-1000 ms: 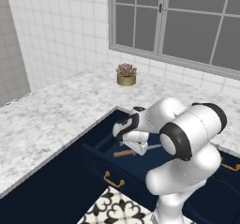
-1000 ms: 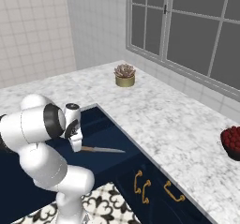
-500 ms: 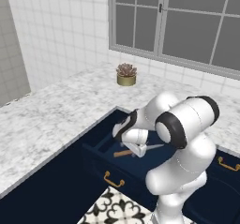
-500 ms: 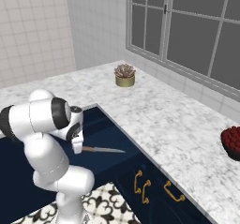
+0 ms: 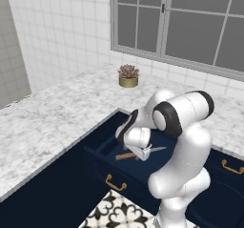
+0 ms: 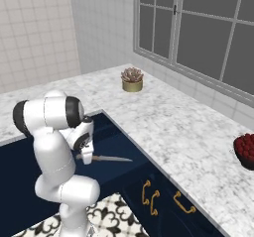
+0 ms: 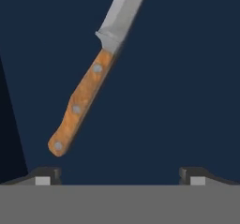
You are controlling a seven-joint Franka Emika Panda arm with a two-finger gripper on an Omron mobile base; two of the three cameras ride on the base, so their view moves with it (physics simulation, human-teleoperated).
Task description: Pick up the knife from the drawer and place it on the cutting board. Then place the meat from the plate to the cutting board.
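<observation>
Knife [image 7: 89,85]: smooth grey metal blade, satin; tan wood handle, three metal rivets. Drawer [image 7: 178,78] floor: matt navy. Countertop [image 6: 168,127]: polished grey-white marble. Drawer pull [image 5: 116,183]: brass-look metal.

- Knife [image 7: 89,85]: silver blade, tan riveted wooden handle; lies flat on the drawer floor.
- Drawer [image 5: 107,148]: dark navy, pulled open, brass bar handle on its front, knife inside.
</observation>
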